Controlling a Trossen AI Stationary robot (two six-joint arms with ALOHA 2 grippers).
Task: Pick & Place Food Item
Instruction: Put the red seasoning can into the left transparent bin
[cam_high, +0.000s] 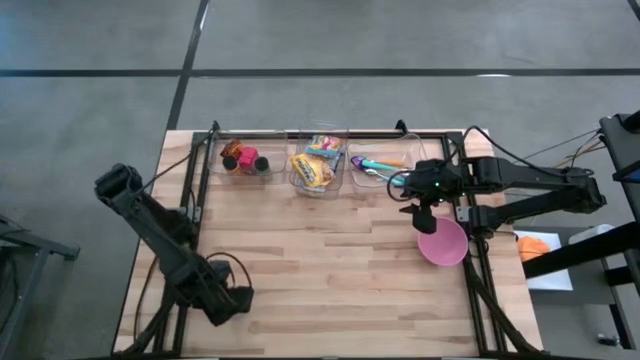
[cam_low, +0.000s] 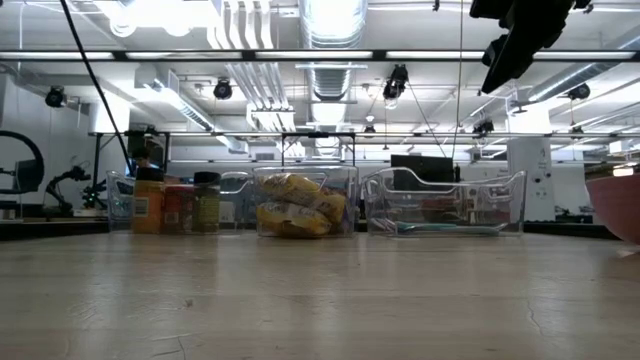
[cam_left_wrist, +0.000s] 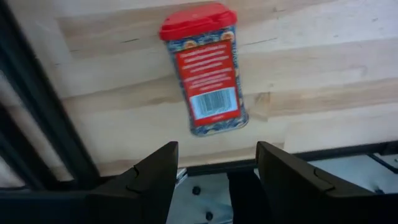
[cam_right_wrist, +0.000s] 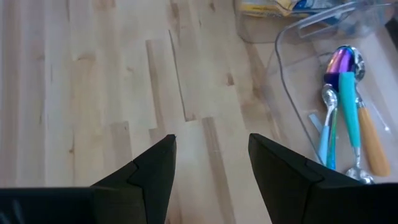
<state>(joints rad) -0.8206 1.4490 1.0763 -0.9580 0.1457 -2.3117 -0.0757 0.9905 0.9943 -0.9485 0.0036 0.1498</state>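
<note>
Wooden table (cam_high: 330, 270), red-lidded spice jar (cam_left_wrist: 206, 68) flat just beyond open, empty left fingers (cam_left_wrist: 155, 177).

**Can flat ahead of the left gripper**

You'll find the can (cam_left_wrist: 205, 68) lying on its side on the wood, just ahead of the left gripper (cam_left_wrist: 217, 158). It has a red lid, its red barcode label faces up, and it lies apart from the fingers.

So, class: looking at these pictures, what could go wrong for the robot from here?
1. The right gripper hangs open beside the pink bowl; lowering carelessly could knock it.
2. The clear bins stand side by side, so a reach into the snack bags might clip a wall.
3. In the left wrist view, a red-lidded jar lies on its side; it may roll if nudged.
</note>
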